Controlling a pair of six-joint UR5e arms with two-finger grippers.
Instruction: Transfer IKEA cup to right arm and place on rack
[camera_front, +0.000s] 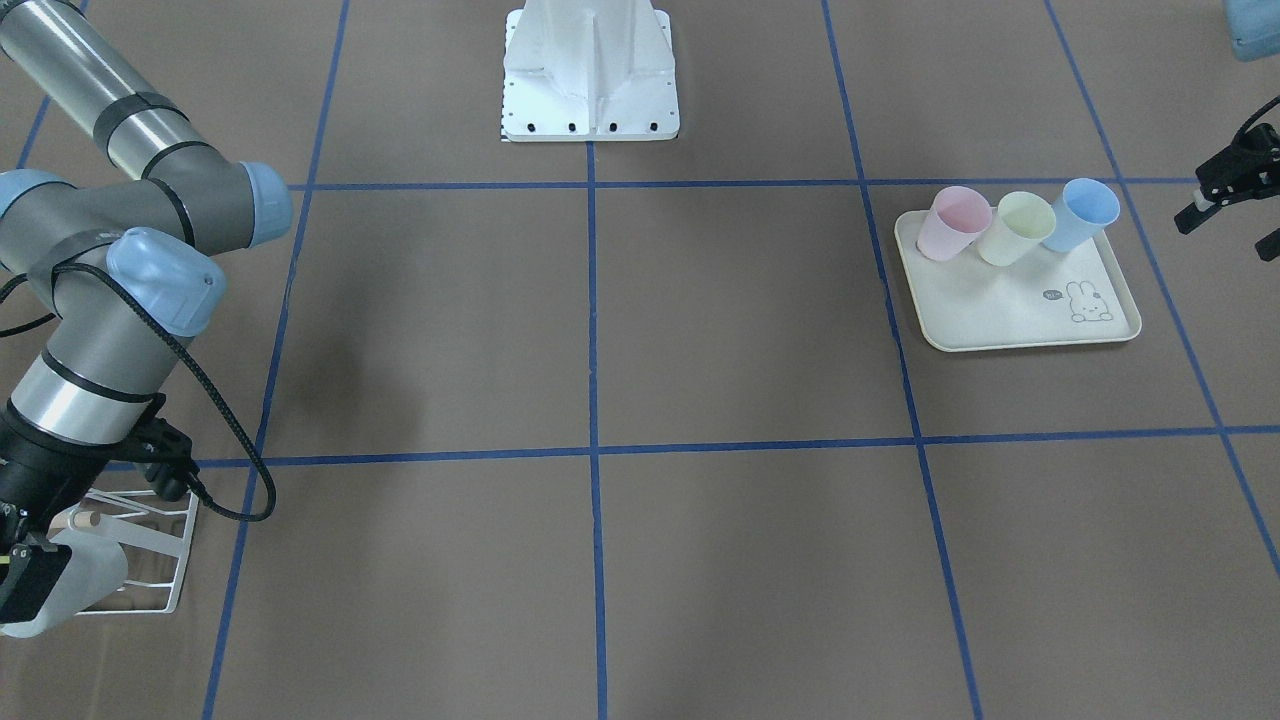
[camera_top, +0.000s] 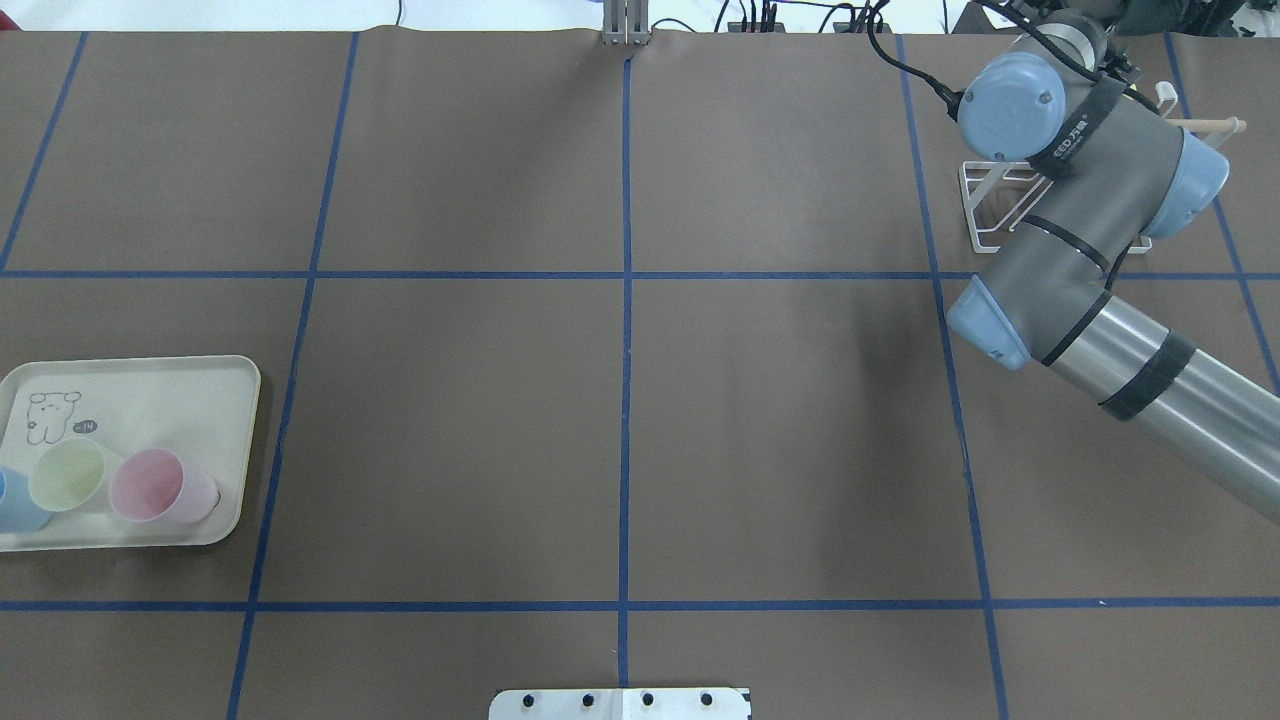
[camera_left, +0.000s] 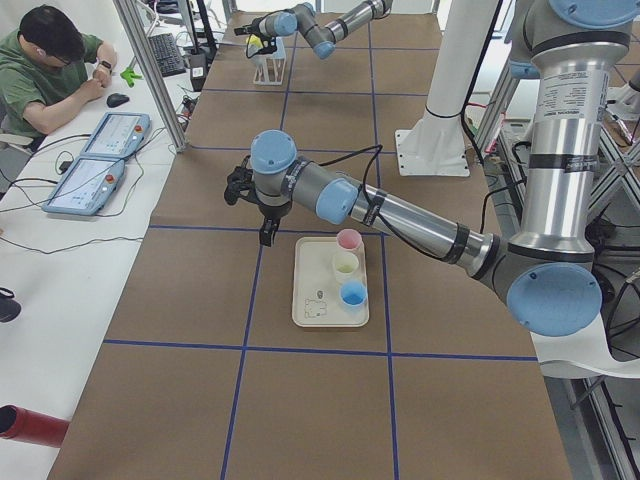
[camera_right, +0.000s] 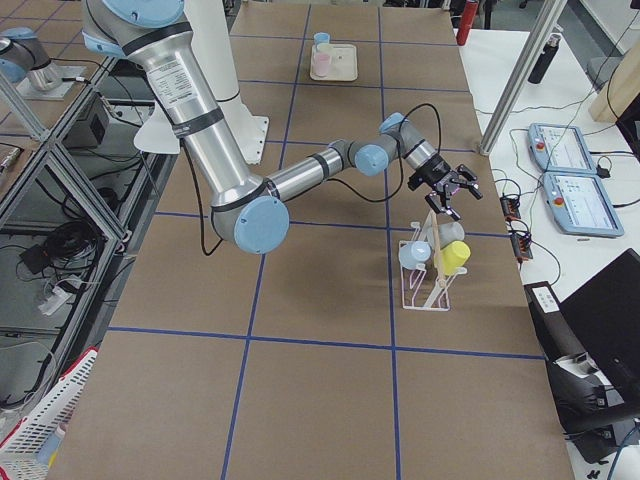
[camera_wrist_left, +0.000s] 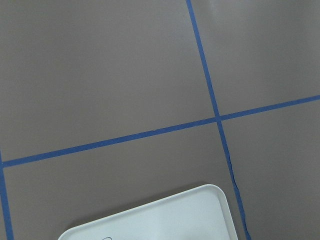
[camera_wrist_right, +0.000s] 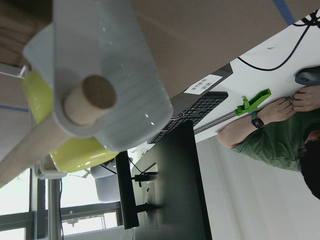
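IKEA cup (camera_wrist_right: 125, 55) sits on side prong of rack (camera_top: 990, 185) | right pincer (camera_right: 447, 195) spread, empty, just above | left pincer (camera_front: 1228, 222) wide, off tray (camera_front: 1000, 320) edge | rack, tray at opposite worktop (camera_front: 740, 320) ends

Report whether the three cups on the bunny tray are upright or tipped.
Upright: the pink cup, yellow-green cup and blue cup each stand on their bases on the tray, open mouths up.

Bright, even light from above. My right arm (camera_top: 1080, 230) casts a soft shadow near the rack (camera_top: 985, 200). Up close, the rack's dowel (camera_wrist_right: 90, 100) looks blurred.
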